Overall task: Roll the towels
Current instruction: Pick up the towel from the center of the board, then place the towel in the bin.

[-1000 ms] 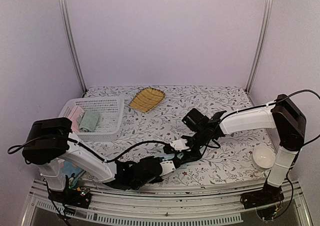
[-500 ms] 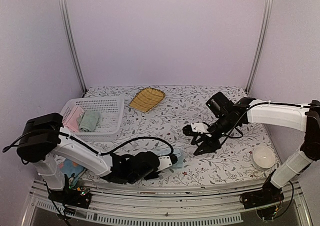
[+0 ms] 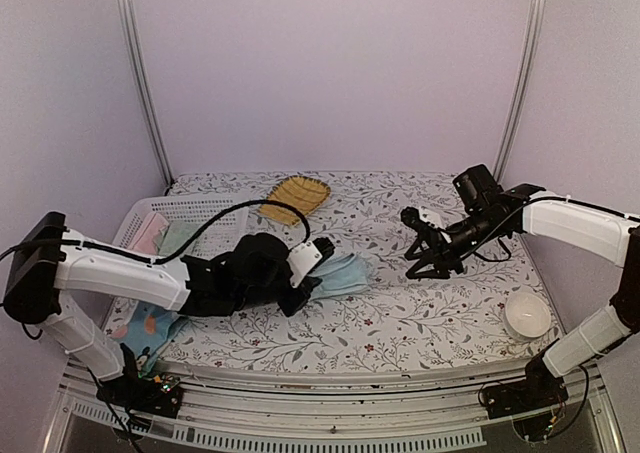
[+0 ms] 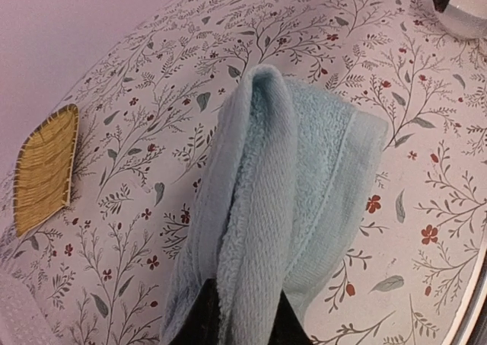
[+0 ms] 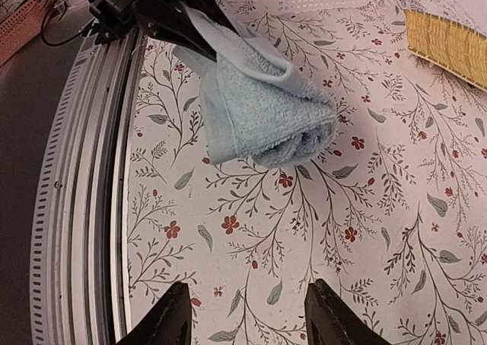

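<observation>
L gripper (image 3: pixel 314 275) clamps the rolled blue towel (image 3: pixel 345 271) at mid table (image 3: pixel 400 318), R gripper (image 3: pixel 428 260) hangs open & empty off to the right, printed towel (image 3: pixel 150 328) lies at the near-left edge.

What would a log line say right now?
left gripper: shut on plain blue towel | right gripper: open, empty | printed towel: near-left corner
</observation>
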